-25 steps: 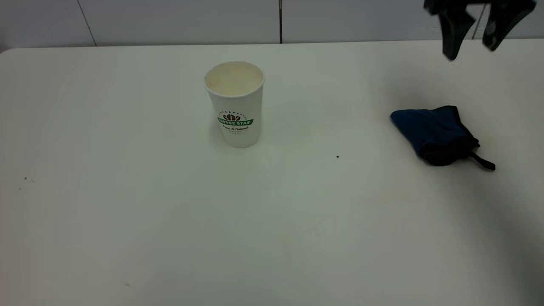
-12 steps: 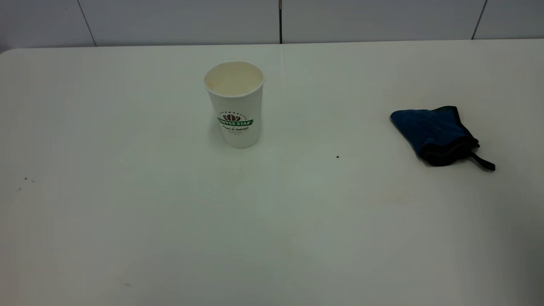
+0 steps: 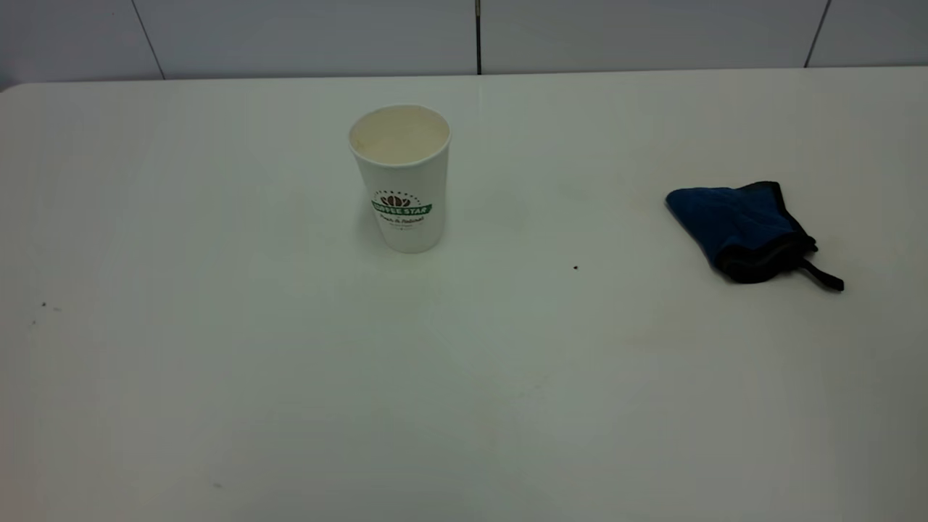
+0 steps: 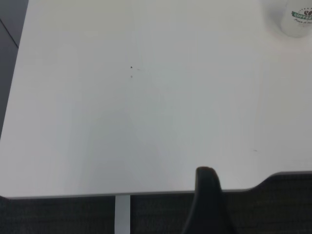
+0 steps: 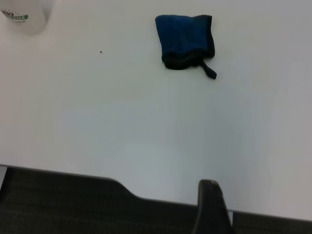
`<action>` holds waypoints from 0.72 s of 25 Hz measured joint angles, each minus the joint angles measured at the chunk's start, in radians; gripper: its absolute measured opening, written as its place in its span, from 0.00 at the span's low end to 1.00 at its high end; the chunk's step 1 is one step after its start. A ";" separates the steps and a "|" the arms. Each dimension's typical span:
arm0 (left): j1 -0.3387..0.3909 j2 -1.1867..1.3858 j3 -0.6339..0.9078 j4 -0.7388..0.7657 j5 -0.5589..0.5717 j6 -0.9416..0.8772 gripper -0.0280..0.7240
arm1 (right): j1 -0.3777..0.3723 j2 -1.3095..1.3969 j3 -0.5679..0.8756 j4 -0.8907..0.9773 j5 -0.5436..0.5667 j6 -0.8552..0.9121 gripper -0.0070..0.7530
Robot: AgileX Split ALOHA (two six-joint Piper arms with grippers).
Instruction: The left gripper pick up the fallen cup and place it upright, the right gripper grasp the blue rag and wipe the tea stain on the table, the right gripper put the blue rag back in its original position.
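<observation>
The cup [image 3: 401,177] stands upright on the table [image 3: 290,362], left of centre, logo facing the camera; its base shows in the left wrist view [image 4: 296,18] and the right wrist view [image 5: 23,17]. The blue rag [image 3: 739,226] lies crumpled at the right, loop tab pointing right, also in the right wrist view [image 5: 185,41]. No amber tea stain shows. Neither gripper is in the exterior view. My left gripper [image 4: 241,219] and right gripper [image 5: 243,219] are pulled back beyond the table edge, far from cup and rag. One finger of each shows alone [image 4: 207,195] [image 5: 210,204], both empty.
A tiny black speck [image 3: 576,267] lies between cup and rag. Small dark specks [image 3: 43,305] sit at the far left. The table's edge, with dark floor beyond, runs close to both grippers [image 4: 146,193] [image 5: 161,201]. A grey wall [image 3: 478,36] backs the table.
The right gripper, open above the rag at the top right a second ago, has left the exterior view. Cup and rag have not moved.
</observation>
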 joint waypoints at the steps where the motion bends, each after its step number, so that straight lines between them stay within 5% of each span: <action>1: 0.000 0.000 0.000 0.000 0.000 0.000 0.79 | 0.000 -0.025 0.030 -0.003 0.000 0.000 0.71; 18: 0.000 0.000 0.000 0.000 0.000 0.000 0.79 | -0.065 -0.259 0.129 -0.020 -0.029 0.000 0.71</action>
